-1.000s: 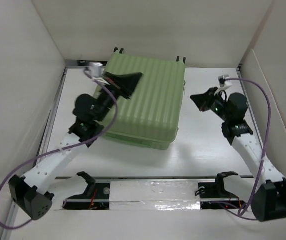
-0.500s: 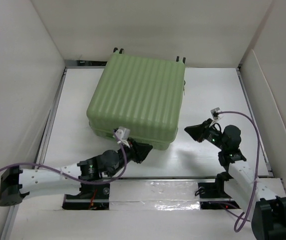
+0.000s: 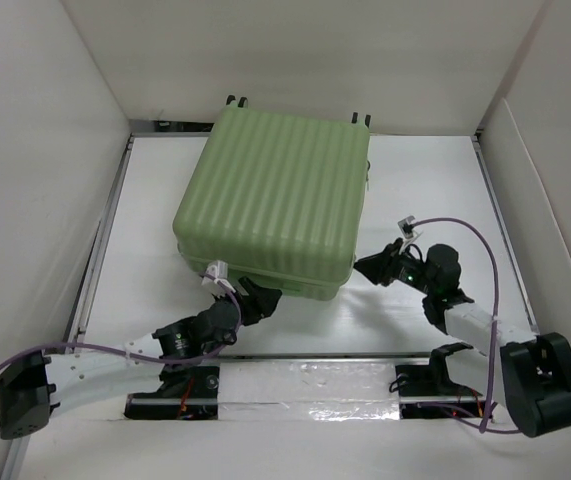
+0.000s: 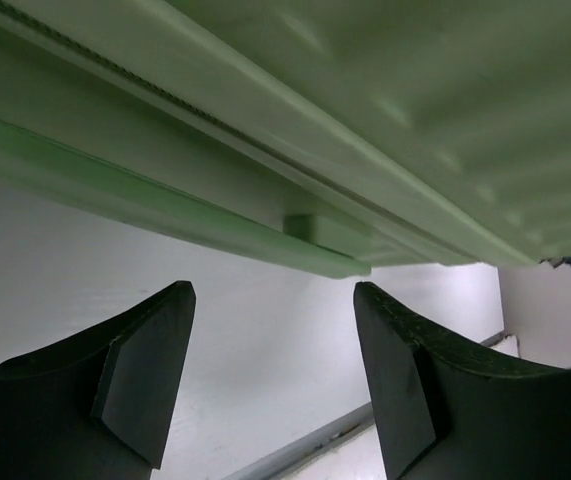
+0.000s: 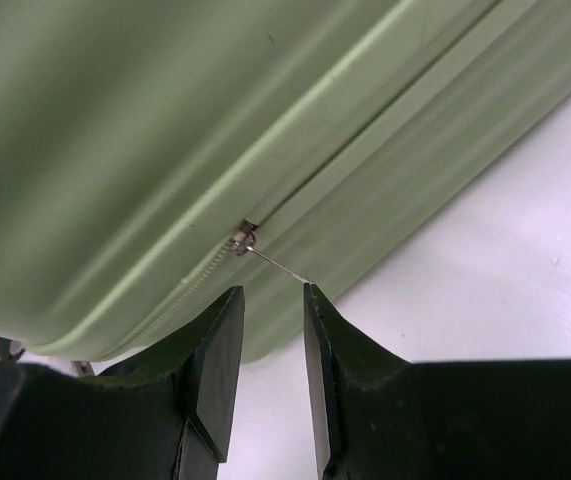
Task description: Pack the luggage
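A flat white tabletop fills the middle. Plain white panel walls rise at 9, 12 and 3 o'clock. A slim metal rail edges 9 o'clock; a glossy silvery tape strip lies at 6 o'clock.

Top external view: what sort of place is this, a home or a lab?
Probably a lab test cell: plain white walls box in a white table, the left arm and right arm are bolted at its near edge, with closed green luggage on it.

Ribbed matt plastic shell on the luggage, thin metal zipper pull.
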